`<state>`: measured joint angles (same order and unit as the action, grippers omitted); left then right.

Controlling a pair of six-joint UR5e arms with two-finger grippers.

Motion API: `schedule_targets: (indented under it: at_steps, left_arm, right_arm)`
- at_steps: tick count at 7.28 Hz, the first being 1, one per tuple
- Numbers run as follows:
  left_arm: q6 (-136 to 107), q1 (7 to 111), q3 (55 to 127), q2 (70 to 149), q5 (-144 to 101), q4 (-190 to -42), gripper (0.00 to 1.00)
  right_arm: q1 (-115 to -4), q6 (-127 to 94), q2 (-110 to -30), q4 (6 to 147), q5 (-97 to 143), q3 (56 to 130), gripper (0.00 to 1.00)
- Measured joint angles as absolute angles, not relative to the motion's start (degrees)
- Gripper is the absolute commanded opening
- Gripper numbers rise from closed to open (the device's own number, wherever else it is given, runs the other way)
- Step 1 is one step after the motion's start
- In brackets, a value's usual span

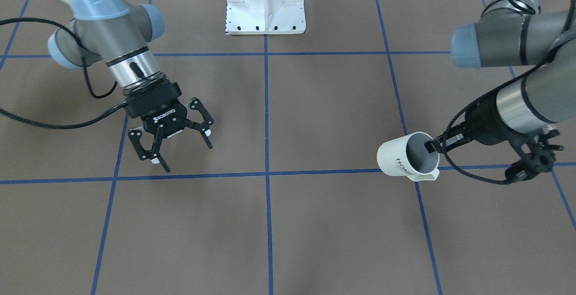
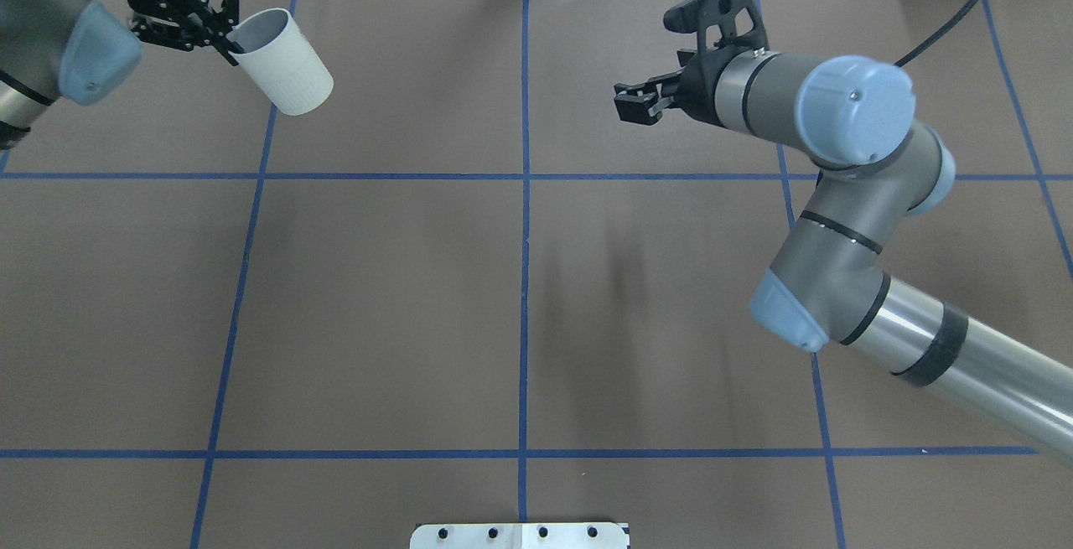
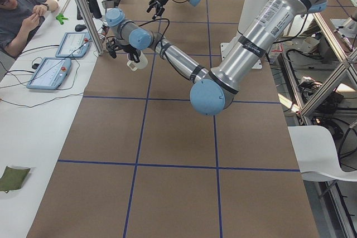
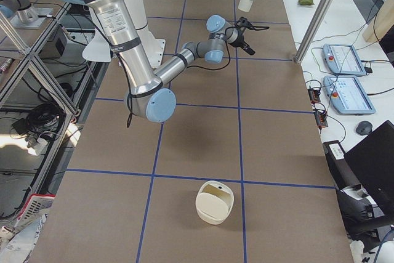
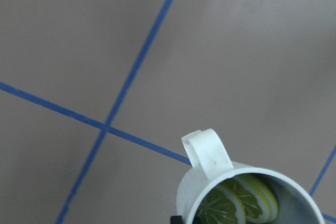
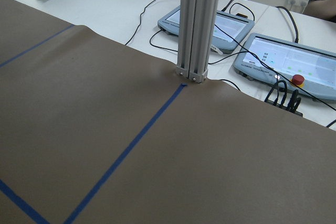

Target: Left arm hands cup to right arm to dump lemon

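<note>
Exterior front-facing: left claw [image 1: 432, 145] tight on cup [image 1: 396, 157], right claw [image 1: 186, 155] wide, white mount [image 1: 265, 4] beyond

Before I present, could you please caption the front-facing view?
Left gripper holds the tilted cup by its rim; right gripper hangs open, apart.

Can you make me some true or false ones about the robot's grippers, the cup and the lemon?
1. The left gripper holds the cup by its rim. True.
2. The lemon lies on the table. False: the left wrist view shows it inside the cup.
3. The right gripper is open and holds nothing. True.
4. The cup stands upright on the table. False: it is held tilted above the table.
</note>
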<state>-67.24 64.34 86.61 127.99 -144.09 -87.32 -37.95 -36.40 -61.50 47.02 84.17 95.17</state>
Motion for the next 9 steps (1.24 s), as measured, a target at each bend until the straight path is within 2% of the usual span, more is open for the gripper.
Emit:
schedule_targets:
  at_steps: [4, 9]
  left_arm:
    - [-81.81, 58.43, 80.89, 135.27, -143.71, -93.57, 0.0]
    - [-88.31, 53.08, 75.57, 141.56, -143.63, -103.47, 0.0]
  right_arm:
    - [-26.51, -36.82, -57.73, 47.5, 65.54, 94.73, 0.99]
    - [-24.18, -35.12, -56.33, 47.69, 62.95, 94.19, 0.99]
